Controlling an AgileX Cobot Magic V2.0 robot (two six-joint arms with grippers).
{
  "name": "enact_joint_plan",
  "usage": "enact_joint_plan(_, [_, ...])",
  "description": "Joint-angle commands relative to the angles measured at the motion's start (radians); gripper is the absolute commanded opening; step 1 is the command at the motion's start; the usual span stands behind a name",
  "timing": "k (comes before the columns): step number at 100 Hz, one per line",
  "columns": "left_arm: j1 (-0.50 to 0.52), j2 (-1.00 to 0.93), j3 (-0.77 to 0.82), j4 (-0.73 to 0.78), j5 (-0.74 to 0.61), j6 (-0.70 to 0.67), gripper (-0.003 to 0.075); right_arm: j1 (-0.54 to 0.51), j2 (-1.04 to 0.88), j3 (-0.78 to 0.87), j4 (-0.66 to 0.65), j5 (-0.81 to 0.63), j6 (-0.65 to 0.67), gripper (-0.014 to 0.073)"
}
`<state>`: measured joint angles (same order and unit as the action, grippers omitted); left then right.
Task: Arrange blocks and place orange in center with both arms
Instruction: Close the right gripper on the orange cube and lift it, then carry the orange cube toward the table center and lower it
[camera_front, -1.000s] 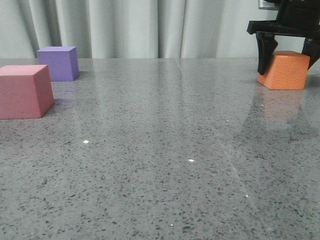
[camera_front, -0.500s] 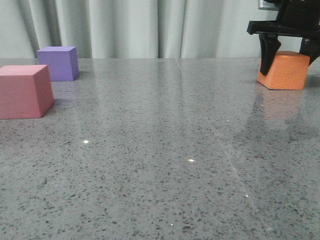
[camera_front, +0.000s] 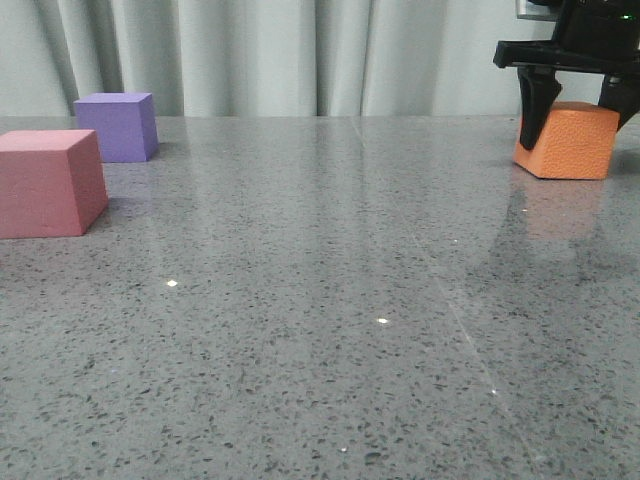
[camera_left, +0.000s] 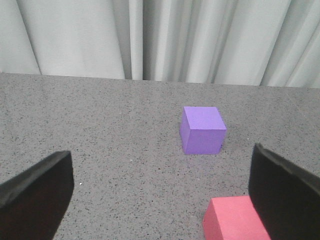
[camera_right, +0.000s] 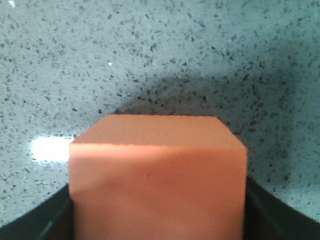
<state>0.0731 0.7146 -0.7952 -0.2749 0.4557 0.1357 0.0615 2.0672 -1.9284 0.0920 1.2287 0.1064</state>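
Observation:
The orange cube (camera_front: 570, 140) sits at the far right of the table, between the black fingers of my right gripper (camera_front: 577, 135), which is shut on its sides. In the right wrist view the orange cube (camera_right: 157, 175) fills the space between the jaws of the right gripper (camera_right: 159, 220). It is resting on the table. The pink-red cube (camera_front: 45, 185) stands at the left edge, with the purple cube (camera_front: 118, 125) behind it. My left gripper (camera_left: 161, 175) is open and empty above the table, with the pink-red cube (camera_left: 232, 220) by its one finger and the purple cube (camera_left: 202, 130) farther ahead.
The grey speckled table (camera_front: 320, 300) stretches between the cubes. A pale curtain (camera_front: 300, 50) hangs behind the table's far edge.
The right gripper's fingers have closed in against the orange cube's sides, and the cube has shifted very slightly. The pink-red and purple cubes have not moved.

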Motion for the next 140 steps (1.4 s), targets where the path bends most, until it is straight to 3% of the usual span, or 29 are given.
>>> enact_joint_plan(1, [-0.004,0.002,-0.036,-0.019,-0.076,-0.001,0.0679,0.001,-0.064,-0.047,0.014,0.039,-0.008,0.0213])
enact_joint_plan(31, [-0.004,0.002,-0.036,-0.019,-0.076,-0.001,0.0679,0.061,-0.071,-0.174,0.012,0.099,0.055,0.0213])
enact_joint_plan(88, [-0.004,0.002,-0.036,-0.019,-0.076,-0.001,0.0679,0.417,-0.039,-0.186,0.001,0.054,0.281,0.0213])
enact_joint_plan(124, [-0.004,0.002,-0.036,-0.019,-0.071,-0.001,0.0679,0.447,0.0,-0.186,0.001,0.023,0.335,0.0219])
enact_joint_plan(131, [-0.004,0.002,-0.036,-0.019,-0.071,-0.001,0.0679,0.447,0.0,-0.186,0.001,0.036,0.335,0.0264])
enact_joint_plan(140, [-0.004,0.002,-0.036,-0.019,-0.071,-0.001,0.0679,0.447,0.0,-0.186,0.002,0.04,0.334,0.042])
